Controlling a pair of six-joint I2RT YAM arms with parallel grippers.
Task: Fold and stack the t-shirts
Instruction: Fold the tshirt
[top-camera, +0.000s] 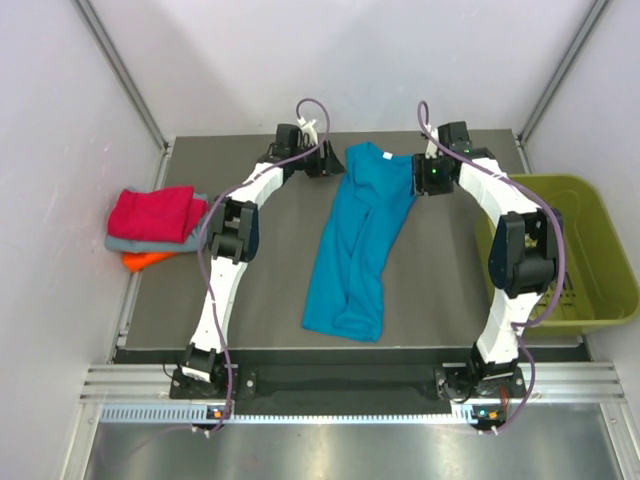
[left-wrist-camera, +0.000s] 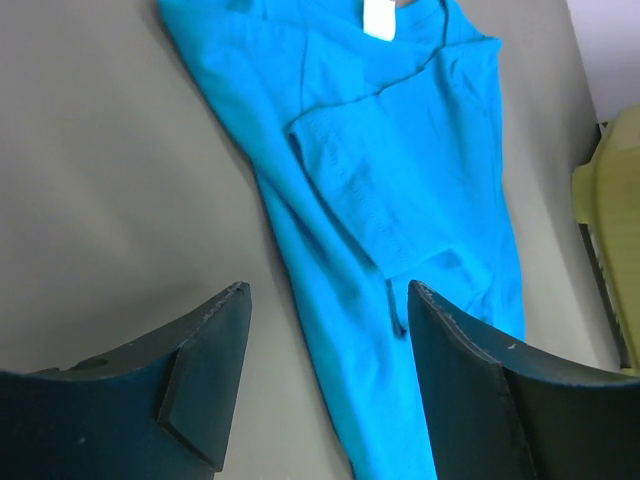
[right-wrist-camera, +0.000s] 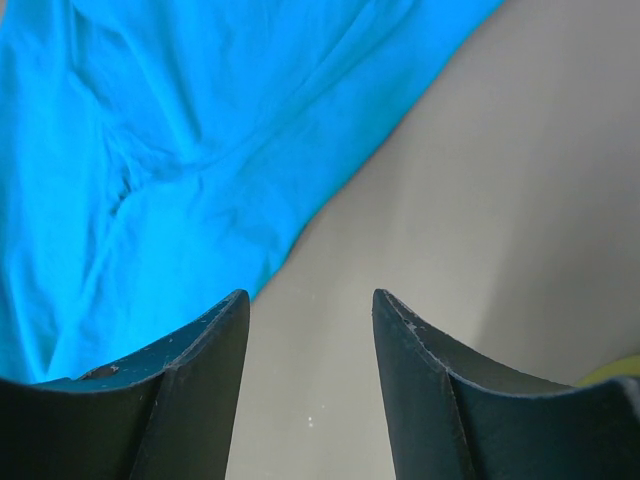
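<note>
- Four t-shirts were in view: one spread out and three folded.
- The one teal-blue t-shirt lay flat in the middle of the dark surface. It formed a long, narrow strip with its neck at the far end and its hem toward the arm bases.
- Part of its cloth was turned over onto itself along its length, and the hem end was rumpled.
- One white label showed at the neck in the left wrist view.
- The three folded shirts sat in a single pile at the left edge of the surface, well apart from the teal-blue one.
- The magenta-red t-shirt was on top, the grey t-shirt under it, and the orange t-shirt at the bottom, only its near edge showing.
- One olive-green bin stood at the right side, beside the right arm; what lay in it could not be told.
- Two arms reached toward the far end of the surface, one on each side of the shirt's neck end.
- The left fingers stood fairly wide apart and held nothing. One finger was over bare surface and the other over the shirt's edge.
- The right fingers were parted about halfway and gripped nothing. They hung over bare surface just beside the shirt's right edge.
</note>
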